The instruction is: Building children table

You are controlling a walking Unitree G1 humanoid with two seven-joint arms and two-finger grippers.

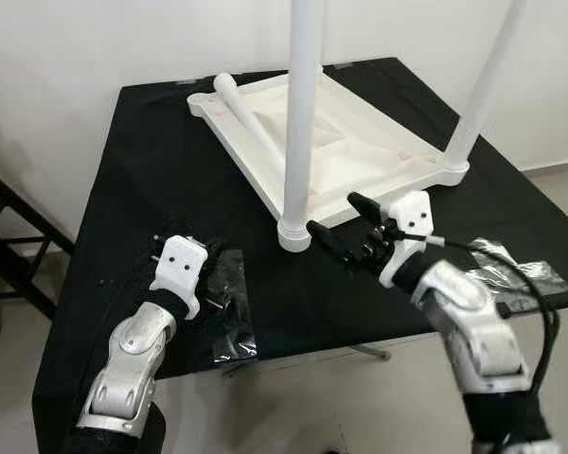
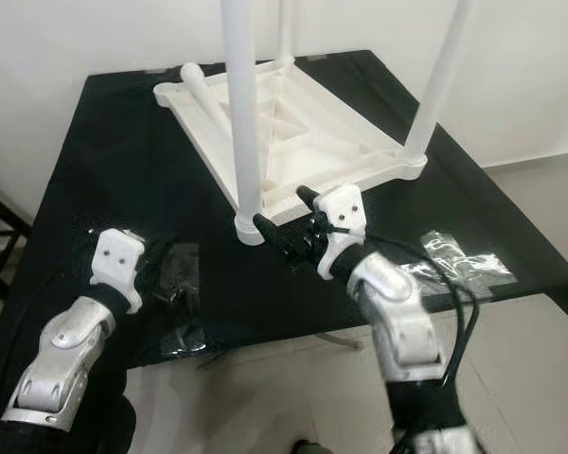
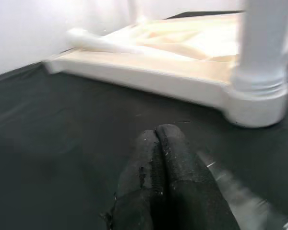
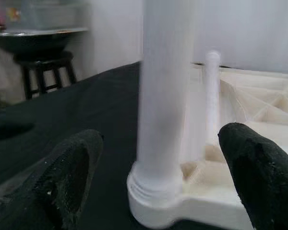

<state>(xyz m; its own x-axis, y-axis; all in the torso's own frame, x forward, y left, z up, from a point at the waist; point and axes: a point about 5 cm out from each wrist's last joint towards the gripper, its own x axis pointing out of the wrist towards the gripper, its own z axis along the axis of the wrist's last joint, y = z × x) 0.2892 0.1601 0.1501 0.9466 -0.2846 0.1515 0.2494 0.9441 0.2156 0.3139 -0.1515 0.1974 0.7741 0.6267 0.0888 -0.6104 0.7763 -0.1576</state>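
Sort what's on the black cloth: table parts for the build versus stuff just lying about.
For the build:
- upturned white tabletop
- near upright leg, just ahead of the right gripper's open fingers
- far upright leg
- loose leg lying on the tabletop

Lying about:
- plastic bag by the left gripper
- clear bag

A plain white wall [image 1: 95,47] stands behind the work surface, which is covered by a black cloth [image 1: 151,170] reaching past its edges. Pale floor [image 1: 293,407] shows below the near edge and off to the right. At the left edge a dark metal frame [image 1: 9,246] stands against the wall, and a dark stool [image 4: 43,67] appears in the right wrist view.
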